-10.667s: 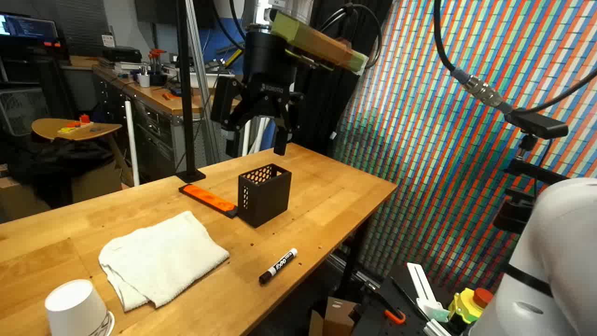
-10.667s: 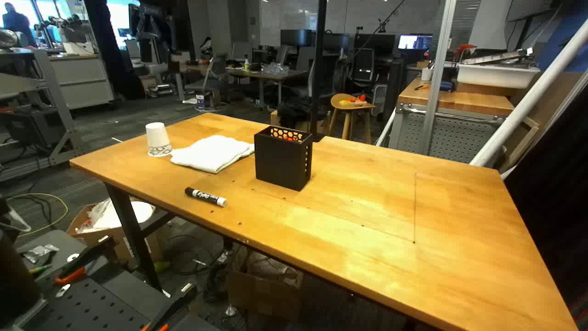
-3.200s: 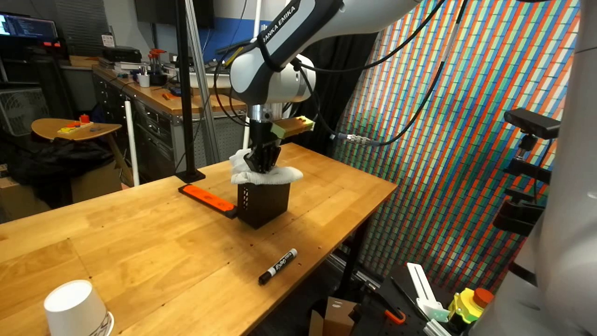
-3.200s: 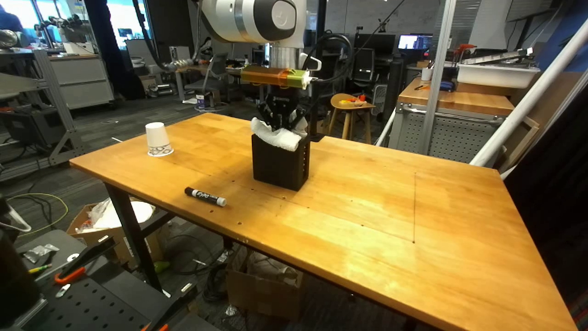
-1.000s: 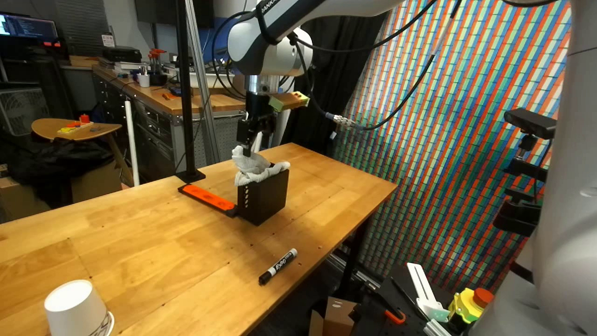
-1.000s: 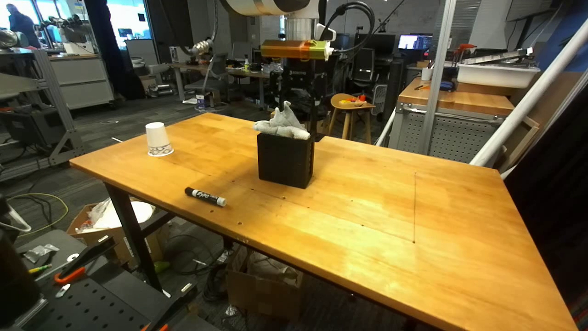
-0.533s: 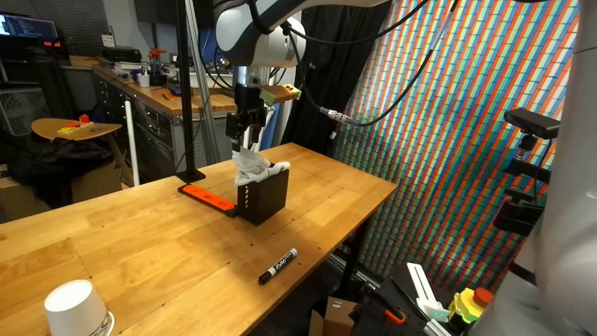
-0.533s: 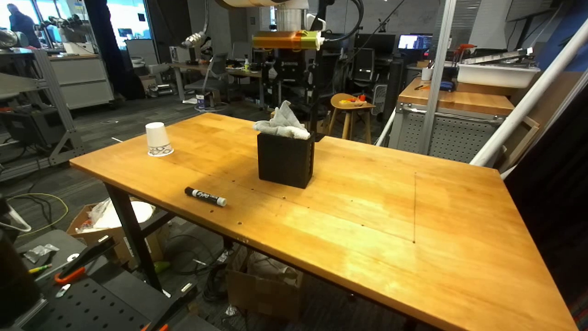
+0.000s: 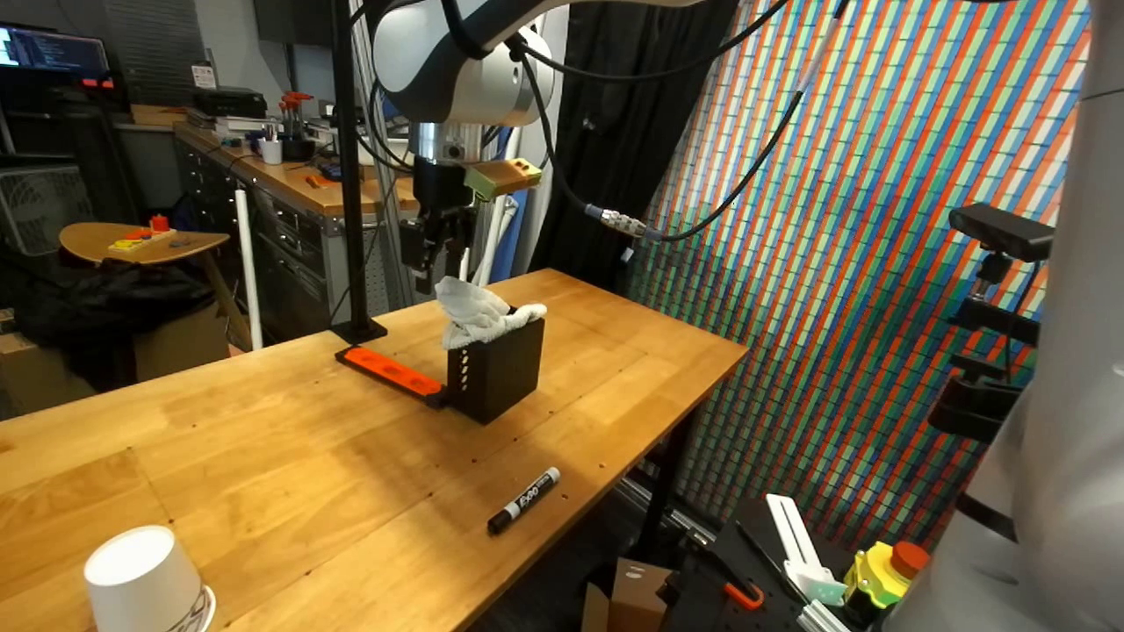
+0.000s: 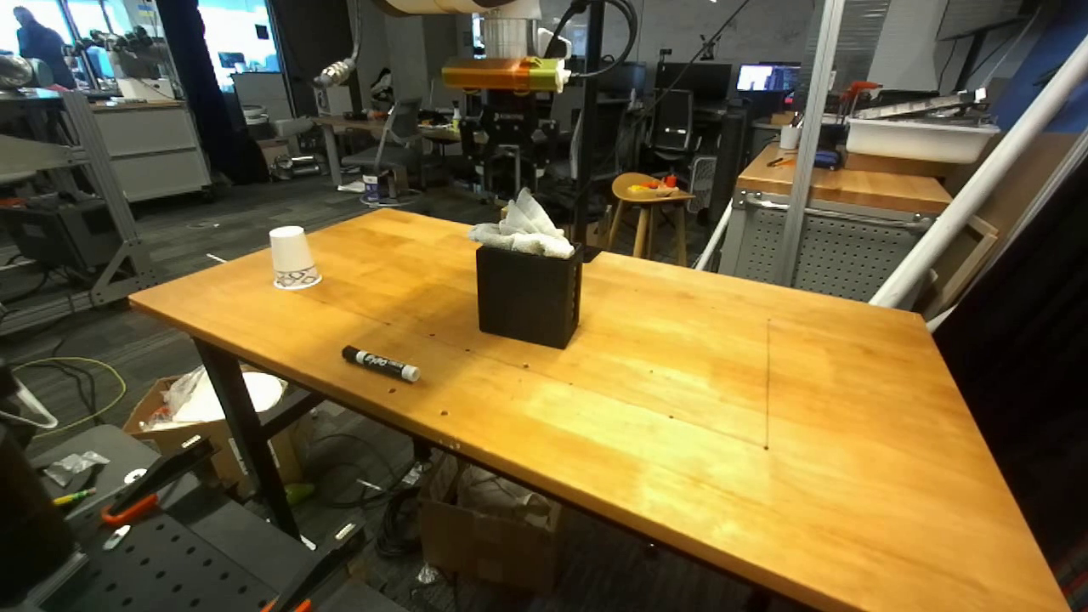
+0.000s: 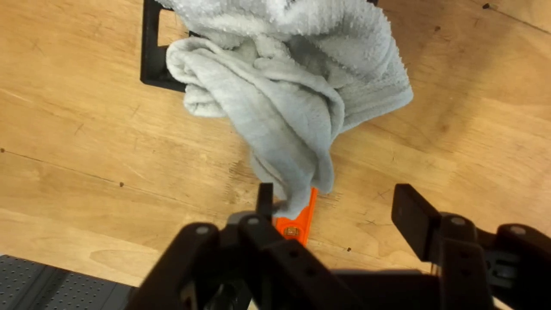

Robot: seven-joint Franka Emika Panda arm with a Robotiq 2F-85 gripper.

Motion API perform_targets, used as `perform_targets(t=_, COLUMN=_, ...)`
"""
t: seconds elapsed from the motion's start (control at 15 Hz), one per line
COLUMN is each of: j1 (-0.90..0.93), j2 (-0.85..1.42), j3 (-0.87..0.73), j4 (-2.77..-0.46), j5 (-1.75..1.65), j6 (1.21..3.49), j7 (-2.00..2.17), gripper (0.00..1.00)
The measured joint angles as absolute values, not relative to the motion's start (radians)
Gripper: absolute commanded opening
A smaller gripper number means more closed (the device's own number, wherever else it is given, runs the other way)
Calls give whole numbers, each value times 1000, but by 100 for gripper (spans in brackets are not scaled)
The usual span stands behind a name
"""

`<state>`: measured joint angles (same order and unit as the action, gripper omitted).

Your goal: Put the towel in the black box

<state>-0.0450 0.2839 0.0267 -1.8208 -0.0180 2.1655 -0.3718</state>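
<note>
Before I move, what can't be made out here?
How deep the towel reaches: walls of the black box hide it in both exterior views.
Part of the black box: cut off by the wrist view's top edge.
Some of the orange strip: covered by towel and fingers in the wrist view.
Part of the white cup: cut off by the bottom edge in an exterior view.

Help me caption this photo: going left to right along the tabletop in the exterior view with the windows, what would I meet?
Cup → marker → box. The towel and post overlap the box, so I leave them out.
</note>
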Motion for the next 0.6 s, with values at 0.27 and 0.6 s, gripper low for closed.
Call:
perform_targets(t=0.27, j1=-51, j2=286, j3=14, j4=-1821, j5=-21, j6=2165, j7=-372, gripper=46)
perform_targets(t=0.6, j1=-54, j2=288, j3=9, j4=-1821, j5=-25, j6=2165, j7=-372, gripper=4)
